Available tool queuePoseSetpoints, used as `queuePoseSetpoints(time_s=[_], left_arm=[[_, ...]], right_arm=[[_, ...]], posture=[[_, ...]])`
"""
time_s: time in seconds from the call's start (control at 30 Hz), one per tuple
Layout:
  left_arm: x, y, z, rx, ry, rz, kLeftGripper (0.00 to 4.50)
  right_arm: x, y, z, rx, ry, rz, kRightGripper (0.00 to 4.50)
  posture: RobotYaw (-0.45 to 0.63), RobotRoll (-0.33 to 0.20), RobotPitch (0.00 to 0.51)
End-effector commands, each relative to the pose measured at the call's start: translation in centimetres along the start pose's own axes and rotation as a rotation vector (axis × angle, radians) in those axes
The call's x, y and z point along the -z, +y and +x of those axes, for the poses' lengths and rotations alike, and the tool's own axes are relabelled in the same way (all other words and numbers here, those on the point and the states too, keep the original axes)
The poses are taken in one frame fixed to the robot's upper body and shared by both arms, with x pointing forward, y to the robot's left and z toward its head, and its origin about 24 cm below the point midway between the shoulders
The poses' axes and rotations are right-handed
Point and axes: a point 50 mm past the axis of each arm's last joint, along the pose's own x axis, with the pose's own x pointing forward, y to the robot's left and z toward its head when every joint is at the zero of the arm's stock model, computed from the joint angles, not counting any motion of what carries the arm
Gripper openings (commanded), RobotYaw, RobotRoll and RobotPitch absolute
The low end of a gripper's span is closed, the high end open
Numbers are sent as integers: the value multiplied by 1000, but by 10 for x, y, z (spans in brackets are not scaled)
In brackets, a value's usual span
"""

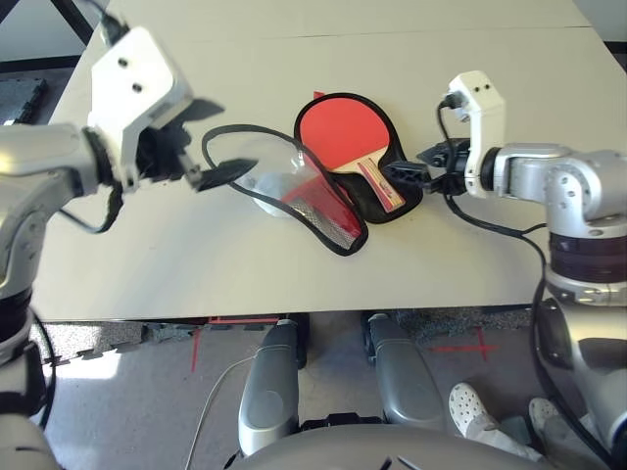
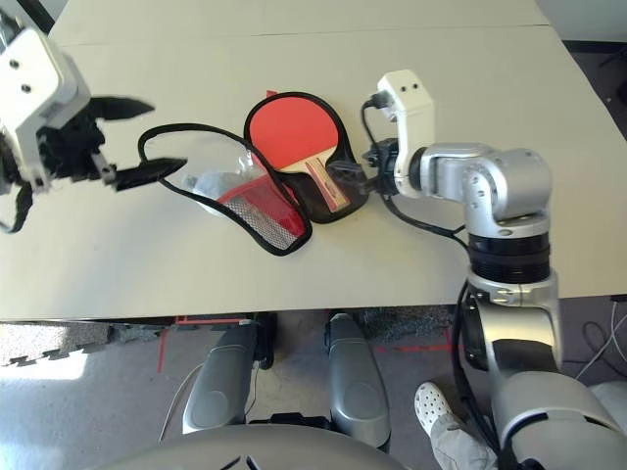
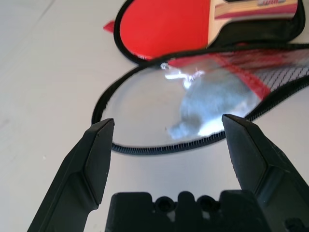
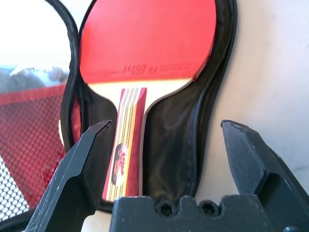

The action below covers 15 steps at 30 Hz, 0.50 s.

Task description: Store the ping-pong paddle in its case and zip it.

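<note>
Mid-table, well in from every edge: one ping-pong paddle [image 1: 345, 134] lying in the black-lined half of one case [image 1: 377, 201], handle toward the near right; clear flap [image 1: 284, 176] thrown open leftward. Left gripper [image 1: 217, 139] spread, empty, beside the flap's zipper rim and nearer it; right gripper [image 1: 411, 171] at the handle end. Left wrist view: fingers [image 3: 91, 159] apart, flap rim just beyond. Right wrist view: fingers [image 4: 82, 169] apart, empty, handle between and beyond them.
</note>
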Motion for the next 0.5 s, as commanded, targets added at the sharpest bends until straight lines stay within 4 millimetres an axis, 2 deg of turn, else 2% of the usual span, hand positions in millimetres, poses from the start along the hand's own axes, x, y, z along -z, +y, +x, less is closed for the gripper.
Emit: queuePoseSetpoints(time_s=[0.03,0.13,0.3,0.5], left_arm=[[23,-1,-1,-2,119,28,4500],[32,-8,10,15,125,6,4500],[33,-17,23,44,96,-7,4500],[35,-15,26,37,92,-18,4500]], right_arm=[[-7,-9,-3,-3,-39,13,4473],[-10,-13,-3,-1,-58,21,4473],[-11,-18,-5,21,-75,29,4473],[-10,-23,-8,53,-86,29,4473]], posture=[[120,0,259],[123,0,253],[113,0,243],[100,0,236]])
